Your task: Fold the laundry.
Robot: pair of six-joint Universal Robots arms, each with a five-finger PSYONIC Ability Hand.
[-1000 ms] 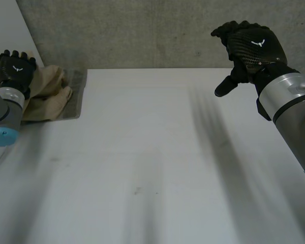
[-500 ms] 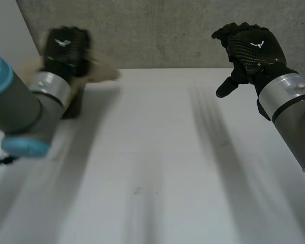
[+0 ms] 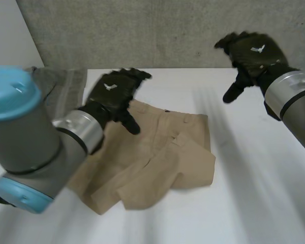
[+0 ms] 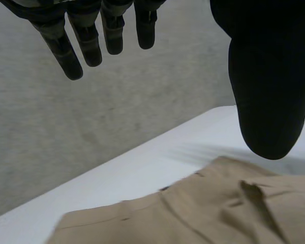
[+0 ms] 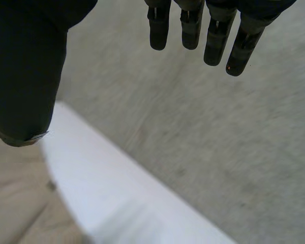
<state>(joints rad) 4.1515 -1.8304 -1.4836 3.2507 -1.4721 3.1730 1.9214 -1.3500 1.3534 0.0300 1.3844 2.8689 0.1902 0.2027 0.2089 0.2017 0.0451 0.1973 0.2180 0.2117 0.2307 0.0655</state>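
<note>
Laundry in the head view is one tan garment (image 3: 157, 157), lying rumpled on the white counter (image 3: 254, 193) a little left of the middle, its waistband towards the far edge and its near-left part hidden behind the left arm (image 3: 35, 147). The left hand (image 3: 114, 94) hangs over the garment's far-left corner with its thumb pointing down at the cloth. A grey cloth (image 3: 66, 84) lies flat at the counter's far-left corner, just beyond that arm and apart from the garment. The right hand (image 3: 251, 53) is held up before the concrete wall (image 3: 157, 30) over the far-right part of the counter, well apart from the garment, on the right arm (image 3: 295, 101).

In the left wrist view, the left hand (image 4: 267, 76) has its fingers (image 4: 86, 40) straight and spread away from the thumb, with nothing between them. Below the palm lies the tan garment (image 4: 203, 213), a seam and its waistband edge showing; bare counter (image 4: 142, 162) and the wall (image 4: 91, 127) lie beyond it.

In the right wrist view, the right hand (image 5: 25, 61) is likewise slack, its fingers (image 5: 190, 25) straight and holding nothing. A strip of the tan garment (image 5: 15, 208) lies beneath the thumb, edged by counter (image 5: 112, 198), with the wall (image 5: 218, 142) past the fingertips.
</note>
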